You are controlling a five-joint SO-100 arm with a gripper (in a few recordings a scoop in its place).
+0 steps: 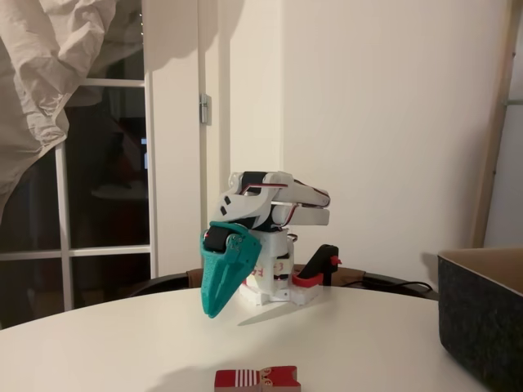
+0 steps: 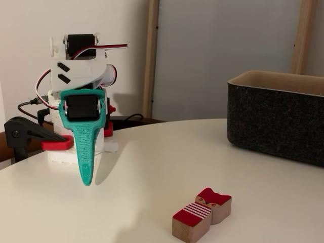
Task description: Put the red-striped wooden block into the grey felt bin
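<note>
Your teal claw hangs folded down in front of the white arm, its tip close to the white table. It holds nothing and touches nothing you can make out; both fixed views show it as one narrow taper, the fingers shut. To its right, well apart, the red-striped block lies on the table, pale wood side and a small painted face visible; the other fixed view gives you its striped red side at the bottom edge. Farthest right stands the grey felt bin, tan lining at the rim; its inside is hidden.
</note>
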